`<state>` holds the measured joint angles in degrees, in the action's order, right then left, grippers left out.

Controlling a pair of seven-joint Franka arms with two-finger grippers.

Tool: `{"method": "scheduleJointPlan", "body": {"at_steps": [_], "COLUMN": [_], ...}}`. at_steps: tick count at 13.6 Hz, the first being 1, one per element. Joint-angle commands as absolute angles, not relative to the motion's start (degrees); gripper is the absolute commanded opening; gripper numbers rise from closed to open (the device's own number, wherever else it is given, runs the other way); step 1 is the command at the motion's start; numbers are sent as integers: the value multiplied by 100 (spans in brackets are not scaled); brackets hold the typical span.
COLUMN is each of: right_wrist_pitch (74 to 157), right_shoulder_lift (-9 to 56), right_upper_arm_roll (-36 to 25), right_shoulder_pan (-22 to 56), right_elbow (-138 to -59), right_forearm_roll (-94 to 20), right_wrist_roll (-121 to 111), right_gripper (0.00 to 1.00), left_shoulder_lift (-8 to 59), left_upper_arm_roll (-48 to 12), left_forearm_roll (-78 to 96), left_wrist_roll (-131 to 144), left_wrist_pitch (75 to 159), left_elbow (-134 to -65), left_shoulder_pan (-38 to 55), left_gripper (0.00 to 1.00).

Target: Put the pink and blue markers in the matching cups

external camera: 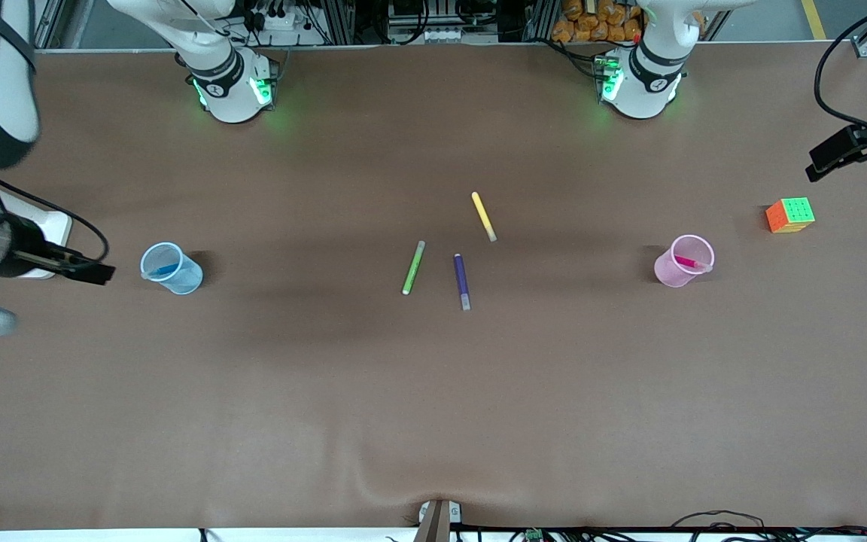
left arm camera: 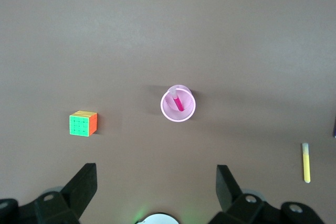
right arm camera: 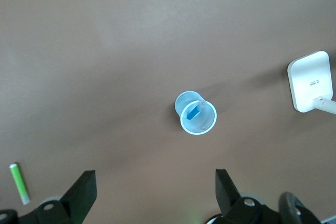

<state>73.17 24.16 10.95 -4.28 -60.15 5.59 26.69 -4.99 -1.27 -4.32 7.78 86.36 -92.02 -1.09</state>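
Observation:
The pale pink cup [external camera: 683, 260] stands toward the left arm's end of the table with the pink marker [external camera: 691, 263] leaning inside it; the left wrist view shows the cup [left arm camera: 178, 104] and the marker [left arm camera: 178, 101] from above. The pale blue cup [external camera: 170, 268] stands toward the right arm's end with the blue marker [external camera: 165, 269] inside; the right wrist view shows that cup [right arm camera: 198, 116] and marker [right arm camera: 193, 111]. My left gripper [left arm camera: 156, 176] is open and empty, high over the table beside the pink cup. My right gripper [right arm camera: 155, 179] is open and empty, high over the table beside the blue cup.
A lime green pen [external camera: 413, 267], a dark purple pen [external camera: 462, 281] and a yellow pen [external camera: 484, 216] lie at the table's middle. A colour cube [external camera: 789, 214] sits beside the pink cup. A white flat base with a pole [right arm camera: 311, 80] lies near the blue cup.

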Motion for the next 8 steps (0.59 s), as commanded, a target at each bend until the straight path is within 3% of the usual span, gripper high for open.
{"method": "scheduleJointPlan", "body": {"at_steps": [1, 3, 6, 8], "right_wrist_pitch": [7277, 7208, 6979, 7100], "right_shoulder_lift": [1945, 1873, 1504, 1057], "right_upper_arm_roll": [1213, 1030, 108, 0], "right_shoulder_pan": [-571, -702, -624, -589], "right_elbow": [-6064, -6073, -6134, -6659], "right_forearm_roll": [124, 123, -262, -317], "right_wrist_roll": [2645, 1879, 545, 545], "right_gripper": [100, 100, 100, 100], "left_shoulder_lift": [-642, -624, -615, -633], "left_upper_arm_roll": [-53, -61, -79, -184], "left_forearm_roll": [-343, -343, -334, -334], "left_wrist_roll": [484, 483, 475, 475], "left_wrist_pitch": [8622, 8543, 8359, 8244], "left_elbow": [-9343, -9334, -9360, -9360], "left_shoulder_pan": [-53, -44, -18, 0], "left_gripper": [100, 100, 100, 100]}}
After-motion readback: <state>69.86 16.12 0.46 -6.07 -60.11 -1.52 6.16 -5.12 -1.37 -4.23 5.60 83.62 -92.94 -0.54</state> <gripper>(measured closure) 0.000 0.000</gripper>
